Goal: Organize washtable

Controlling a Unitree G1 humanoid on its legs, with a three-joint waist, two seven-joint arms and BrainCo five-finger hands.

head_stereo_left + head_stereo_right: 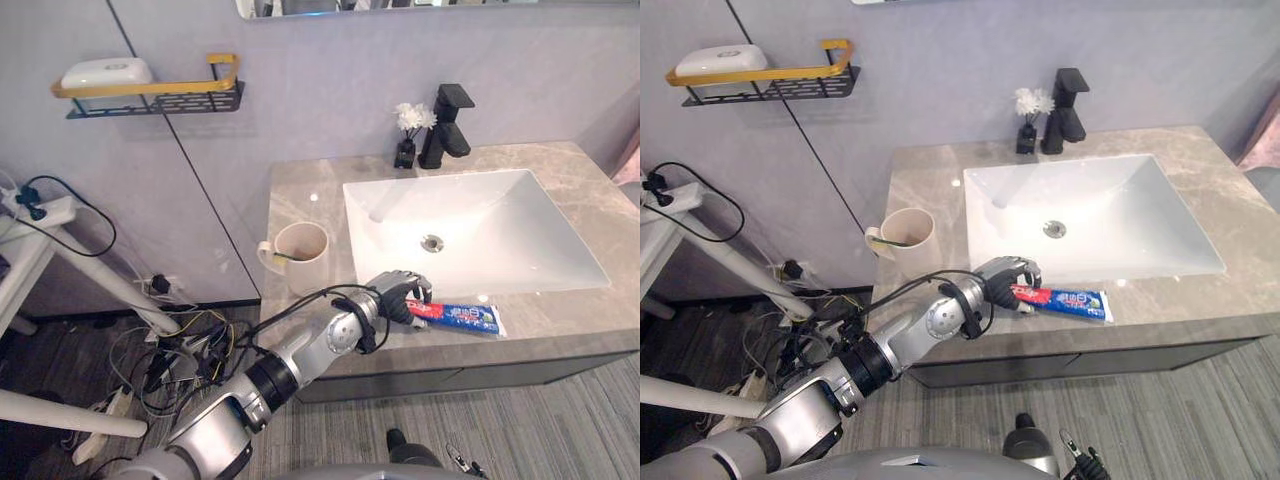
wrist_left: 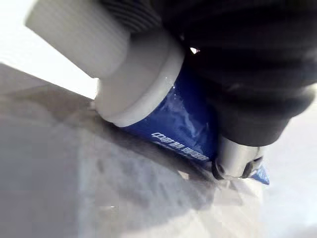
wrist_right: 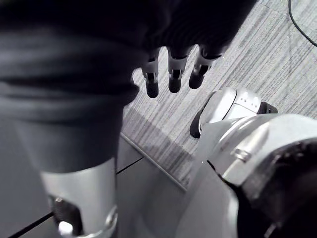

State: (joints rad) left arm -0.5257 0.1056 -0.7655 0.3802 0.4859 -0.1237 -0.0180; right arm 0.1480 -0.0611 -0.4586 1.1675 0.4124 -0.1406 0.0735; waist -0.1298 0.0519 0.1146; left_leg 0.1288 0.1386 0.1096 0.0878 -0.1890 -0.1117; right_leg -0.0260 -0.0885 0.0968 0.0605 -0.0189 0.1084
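1. Two eye views: toothpaste tube (image 1: 465, 318) lies at washtable (image 1: 300, 200) front edge; left hand (image 1: 398, 292) curls round its left end.
2. Left wrist view: hand clamps the tube (white cap (image 2: 133, 74) protruding).
3. Right wrist view: right hand (image 3: 173, 74) hangs over floor (image 3: 257, 44), fingers relaxed.

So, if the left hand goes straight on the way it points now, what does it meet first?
The toothpaste tube: the left hand is curled on its cap end. Beyond it, the front of the counter looks free, though depth is unclear.
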